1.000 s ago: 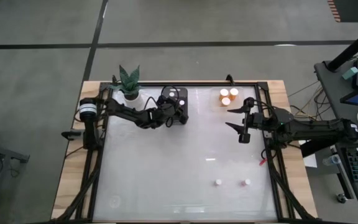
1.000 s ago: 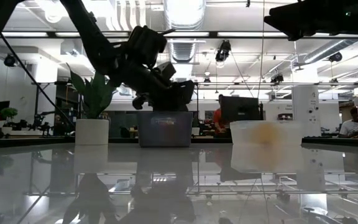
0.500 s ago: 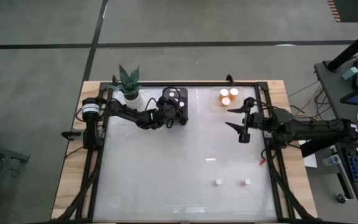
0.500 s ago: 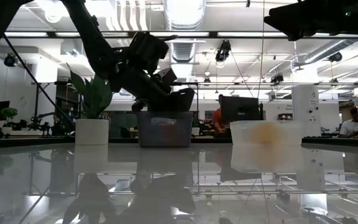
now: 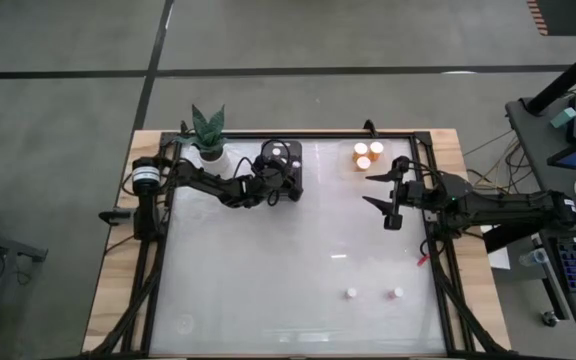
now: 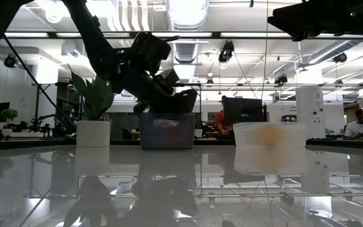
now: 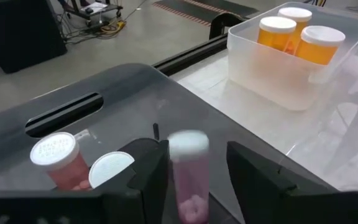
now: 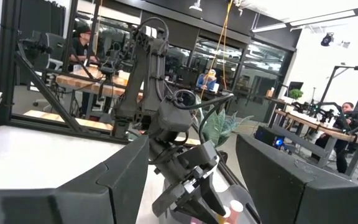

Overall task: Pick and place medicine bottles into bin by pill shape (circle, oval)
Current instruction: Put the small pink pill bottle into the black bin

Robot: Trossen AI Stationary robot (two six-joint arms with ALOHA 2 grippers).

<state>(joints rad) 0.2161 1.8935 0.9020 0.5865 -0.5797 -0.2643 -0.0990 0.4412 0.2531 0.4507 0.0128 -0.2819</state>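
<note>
Over the dark bin (image 5: 286,168) my left gripper (image 7: 188,171) has a small pinkish bottle (image 7: 186,174) upright between parted fingers, grip uncertain; drop is straight down. Right gripper (image 5: 384,193) waits open beside the clear bin (image 5: 365,155).

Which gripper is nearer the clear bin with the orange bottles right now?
Right. The right gripper hovers just in front of the clear bin, a little toward its own side. The left gripper is inside the table's back edge, over the dark bin.
</note>
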